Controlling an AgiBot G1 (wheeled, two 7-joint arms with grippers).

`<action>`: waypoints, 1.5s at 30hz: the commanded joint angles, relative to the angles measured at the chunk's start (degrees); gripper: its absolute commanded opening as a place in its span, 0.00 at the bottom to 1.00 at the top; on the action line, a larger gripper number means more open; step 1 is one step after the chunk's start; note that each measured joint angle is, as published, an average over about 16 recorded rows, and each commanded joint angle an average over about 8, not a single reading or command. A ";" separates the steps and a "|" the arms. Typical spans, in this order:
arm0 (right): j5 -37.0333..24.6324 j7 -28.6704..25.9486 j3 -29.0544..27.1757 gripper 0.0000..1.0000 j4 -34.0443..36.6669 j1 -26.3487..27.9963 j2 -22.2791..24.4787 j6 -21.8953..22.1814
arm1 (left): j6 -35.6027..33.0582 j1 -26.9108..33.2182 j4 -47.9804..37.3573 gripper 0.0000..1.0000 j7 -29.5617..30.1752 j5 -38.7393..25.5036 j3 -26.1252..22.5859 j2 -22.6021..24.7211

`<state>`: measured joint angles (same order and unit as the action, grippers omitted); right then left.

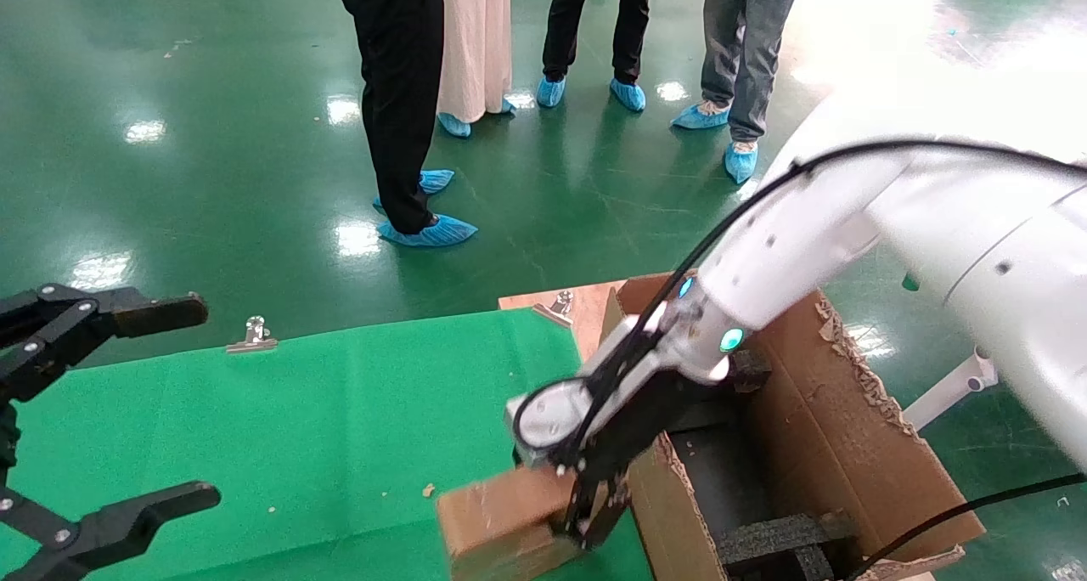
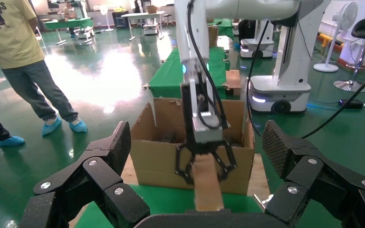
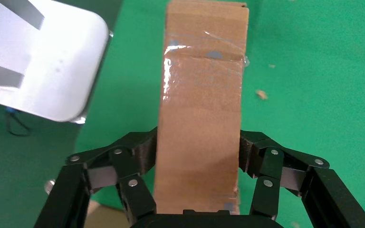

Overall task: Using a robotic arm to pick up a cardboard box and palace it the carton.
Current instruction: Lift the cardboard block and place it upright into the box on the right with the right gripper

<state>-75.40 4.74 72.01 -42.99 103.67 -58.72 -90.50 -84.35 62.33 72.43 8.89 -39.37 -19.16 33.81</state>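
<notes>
My right arm (image 1: 790,258), white with a looped black cable, reaches down at the near right edge of the green table (image 1: 297,428). Its gripper (image 1: 594,517) is shut on the small brown cardboard box (image 1: 501,521), pads on both long sides. In the right wrist view the taped box (image 3: 202,109) runs out from between the fingers (image 3: 145,154) of that gripper (image 3: 197,156). The box is tilted, just left of the carton (image 1: 849,428). The large carton with ragged flaps stands open, black foam (image 1: 781,534) inside. My left gripper (image 1: 202,403) is open and empty at the far left.
Several people in blue shoe covers (image 1: 429,233) stand on the green floor behind the table. Metal clips (image 1: 252,335) hold the cloth at its far edge. The left wrist view shows the carton (image 2: 157,161), the right gripper (image 2: 204,164) with the box (image 2: 206,187), and another robot base (image 2: 278,92).
</notes>
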 commanded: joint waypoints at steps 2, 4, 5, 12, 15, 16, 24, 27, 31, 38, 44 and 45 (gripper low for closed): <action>0.32 0.78 0.31 0.00 -0.14 1.65 0.45 -0.05 | 0.00 0.00 0.00 1.00 0.00 0.00 0.00 0.00; 0.90 1.35 0.58 0.00 0.42 3.56 0.80 -0.21 | 0.00 0.00 -0.01 1.00 0.00 0.00 0.00 0.00; 1.18 1.63 0.74 0.00 0.76 4.59 0.98 -0.27 | 0.00 0.00 -0.01 1.00 0.00 0.00 -0.01 0.00; 3.92 3.28 2.69 0.00 3.76 12.86 1.89 -0.62 | 0.00 0.01 -0.01 1.00 -0.01 0.01 -0.01 0.00; 4.62 3.74 4.08 0.00 4.93 16.71 1.97 -0.64 | 0.00 0.01 -0.01 1.00 -0.01 0.01 -0.01 0.00; 4.80 3.86 4.56 0.00 5.25 17.92 1.99 -0.62 | 0.00 0.01 -0.01 1.00 -0.01 0.01 -0.02 0.00; 6.09 4.25 8.58 0.00 6.83 25.35 3.02 -0.50 | 0.00 0.01 -0.01 1.00 -0.01 0.01 -0.02 -0.01; 6.24 4.01 10.13 0.00 7.06 27.30 3.99 -0.41 | 0.01 0.01 -0.01 1.00 -0.01 0.02 -0.03 -0.01; 5.83 3.33 12.49 0.00 7.11 29.67 6.35 -0.43 | 0.01 0.01 -0.01 1.00 -0.02 0.02 -0.03 -0.01; 5.25 1.36 17.73 0.00 5.68 33.01 13.32 -0.76 | 0.01 0.01 -0.01 1.00 -0.02 0.02 -0.03 -0.01; 5.01 -1.14 23.36 0.00 2.57 35.80 19.59 -0.86 | 0.01 0.01 -0.01 1.00 -0.02 0.03 -0.04 -0.01; 4.89 -1.58 24.38 0.00 1.96 36.32 20.47 -0.86 | 0.01 0.01 -0.01 1.00 -0.02 0.03 -0.04 -0.01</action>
<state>-70.44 3.23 96.35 -41.00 139.94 -38.57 -91.33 -84.33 62.34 72.42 8.87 -39.34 -19.20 33.79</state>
